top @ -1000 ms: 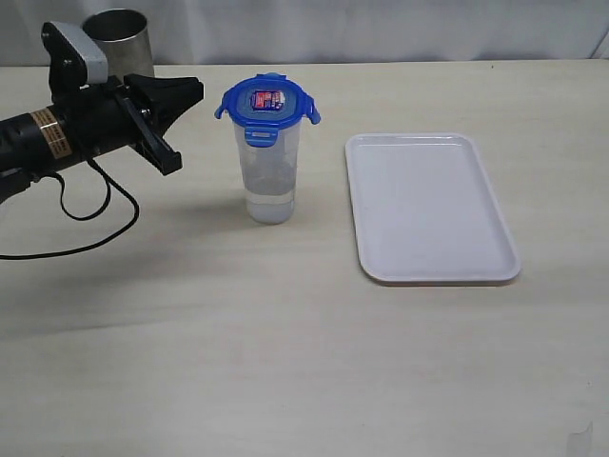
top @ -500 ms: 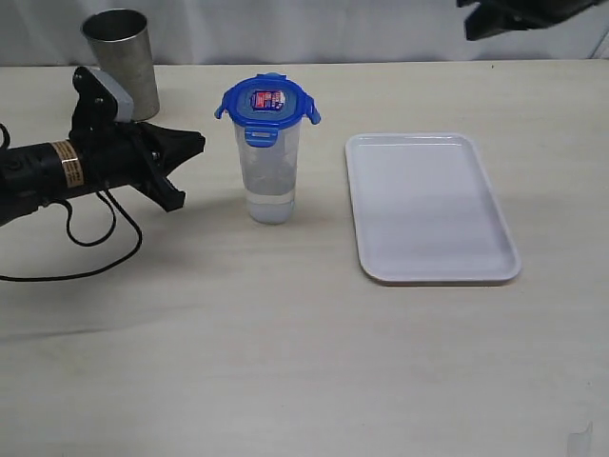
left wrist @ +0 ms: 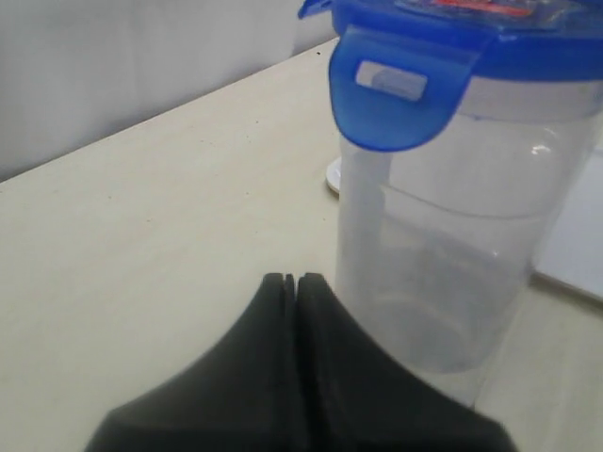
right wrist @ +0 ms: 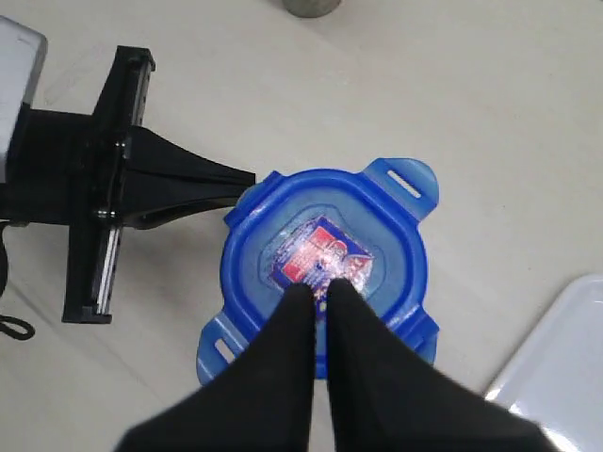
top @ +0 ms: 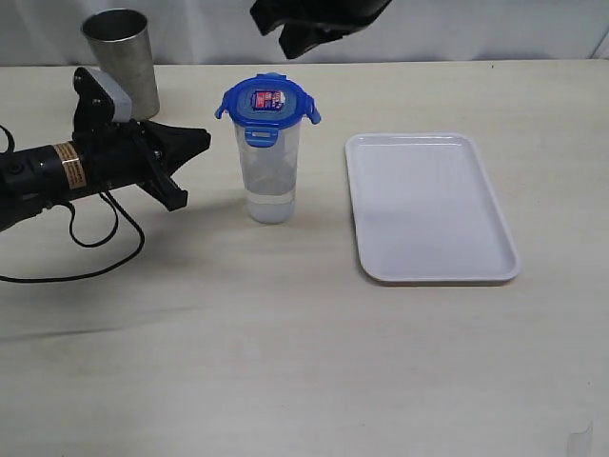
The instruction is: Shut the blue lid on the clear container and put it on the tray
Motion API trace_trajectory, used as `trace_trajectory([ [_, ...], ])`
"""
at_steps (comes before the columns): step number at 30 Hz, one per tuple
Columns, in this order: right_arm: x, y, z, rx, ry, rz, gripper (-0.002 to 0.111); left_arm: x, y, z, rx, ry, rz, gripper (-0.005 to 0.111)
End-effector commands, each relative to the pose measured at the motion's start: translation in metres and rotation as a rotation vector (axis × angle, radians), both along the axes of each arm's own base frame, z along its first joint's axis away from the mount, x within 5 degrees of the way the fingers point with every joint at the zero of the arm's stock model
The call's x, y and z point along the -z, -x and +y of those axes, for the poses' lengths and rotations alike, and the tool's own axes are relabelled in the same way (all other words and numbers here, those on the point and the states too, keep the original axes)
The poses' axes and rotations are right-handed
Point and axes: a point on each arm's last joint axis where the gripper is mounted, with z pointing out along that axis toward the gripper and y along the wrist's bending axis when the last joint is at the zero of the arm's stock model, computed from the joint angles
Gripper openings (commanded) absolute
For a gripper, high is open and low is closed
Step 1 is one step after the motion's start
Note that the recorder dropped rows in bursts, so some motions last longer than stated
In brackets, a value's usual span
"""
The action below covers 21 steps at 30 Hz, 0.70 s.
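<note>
- Exterior view: left gripper (top: pixel 202 143) lies low over the table (top: pixel 285 362), its fingers pressed together on nothing; the clear container (top: pixel 269 181) stands upright just ahead of the tips, with a small gap between them.
- The blue lid (top: pixel 267 102) sits on the container's rim, with tabs sticking outward at the sides.
- The right gripper (top: pixel 285 46) hangs above the lid and apart from it; the tray (top: pixel 433 271) lies well to the side of both grippers, beyond the container, and carries nothing.
- A steel cup (top: pixel 122 57) stands behind the left arm.
- Left wrist view: the two fingertips (left wrist: pixel 283 287) meet in a thin line and grasp nothing. The container (left wrist: pixel 443 264) rises just past them, and one tab of the lid (left wrist: pixel 400 94) hangs over its wall.
- Right wrist view: the right gripper (right wrist: pixel 316 292) is clenched and empty, its tips over the sticker (right wrist: pixel 325 250) on the lid (right wrist: pixel 259 240); I cannot tell if they touch it. The left gripper (right wrist: pixel 247 177) points at the lid's edge.
</note>
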Motion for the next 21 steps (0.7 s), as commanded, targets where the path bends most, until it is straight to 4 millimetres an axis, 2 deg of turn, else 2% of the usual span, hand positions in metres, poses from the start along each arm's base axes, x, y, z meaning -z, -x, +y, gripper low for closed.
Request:
trace_trajectory([
  [1, 0.019, -0.012, 0.009, -0.004, 0.015, 0.03, 0.005, -0.003, -0.001, -0.002, 0.006, 0.027, -0.018, 0.0],
  [21, 0.061, -0.029, 0.017, -0.01, 0.06, 0.087, 0.005, -0.007, -0.001, -0.003, 0.017, 0.064, -0.041, 0.0],
])
